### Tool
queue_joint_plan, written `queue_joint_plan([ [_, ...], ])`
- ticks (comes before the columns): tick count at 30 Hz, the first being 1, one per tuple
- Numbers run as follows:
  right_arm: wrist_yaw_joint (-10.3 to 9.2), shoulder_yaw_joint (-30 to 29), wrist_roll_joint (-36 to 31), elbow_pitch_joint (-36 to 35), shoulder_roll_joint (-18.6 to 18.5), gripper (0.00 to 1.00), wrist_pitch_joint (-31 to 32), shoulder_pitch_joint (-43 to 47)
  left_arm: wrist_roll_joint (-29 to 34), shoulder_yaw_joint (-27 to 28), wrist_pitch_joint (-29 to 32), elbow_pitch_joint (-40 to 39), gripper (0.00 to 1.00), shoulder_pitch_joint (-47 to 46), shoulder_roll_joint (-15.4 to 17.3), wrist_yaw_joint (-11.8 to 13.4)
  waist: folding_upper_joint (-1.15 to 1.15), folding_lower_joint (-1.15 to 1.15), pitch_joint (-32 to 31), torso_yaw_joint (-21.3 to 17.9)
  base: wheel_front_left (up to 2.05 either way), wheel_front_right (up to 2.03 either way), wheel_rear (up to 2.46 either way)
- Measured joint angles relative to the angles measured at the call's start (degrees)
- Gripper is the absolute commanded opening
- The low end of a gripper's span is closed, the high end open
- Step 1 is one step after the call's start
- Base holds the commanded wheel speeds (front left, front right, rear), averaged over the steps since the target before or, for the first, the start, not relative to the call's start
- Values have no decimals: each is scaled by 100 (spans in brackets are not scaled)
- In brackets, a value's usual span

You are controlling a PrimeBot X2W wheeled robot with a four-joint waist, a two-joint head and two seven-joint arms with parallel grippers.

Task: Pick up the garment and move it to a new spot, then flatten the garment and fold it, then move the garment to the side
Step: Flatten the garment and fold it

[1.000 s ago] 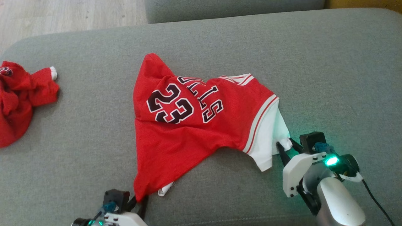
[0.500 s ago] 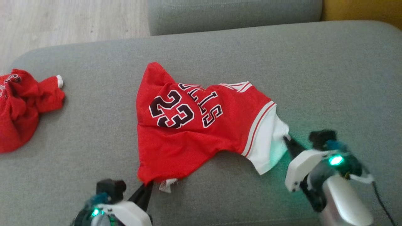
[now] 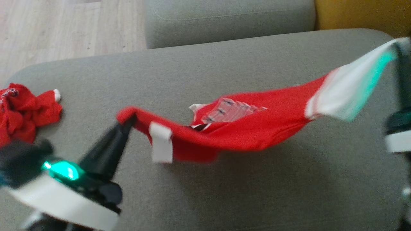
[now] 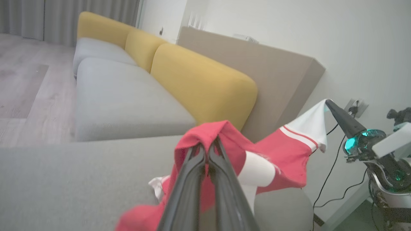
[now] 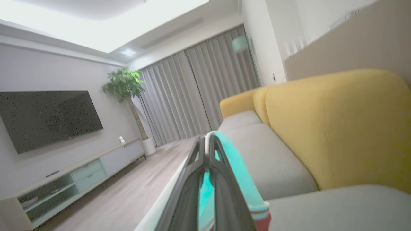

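Above the grey sofa seat (image 3: 205, 70) we hold the garment (image 3: 257, 131) slung like a hammock, its long axis running from the seat's left half up toward its back right corner. Our left pincer (image 3: 126, 122) is pressed together on the red corner at the low end; our right pincer (image 4: 328, 103) pinches the white trim at the high end. Each arm holds its own end, so we judge the carry needs both moving together.

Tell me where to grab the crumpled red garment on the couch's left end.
Probably the white-tipped flap sticking out of the crumpled red garment on its right. It juts clear of the bunched heap, so coming down from above on that side should likely catch a single layer rather than a wad.
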Motion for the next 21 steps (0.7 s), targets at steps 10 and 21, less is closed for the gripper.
queue_joint_plan([
  [10,0,-1222,277,-1060,-99,0,1521,-1950,-1250,508,1232,-967,0,-2046,401,488,0,0,340,-151,0,0,0],
  [21,0,-601,-822,1283,-360,0,1388,-4180,-799,21,1750,1628,0,-4764,790,443,0,2,1468,-79,0,0,0],
])
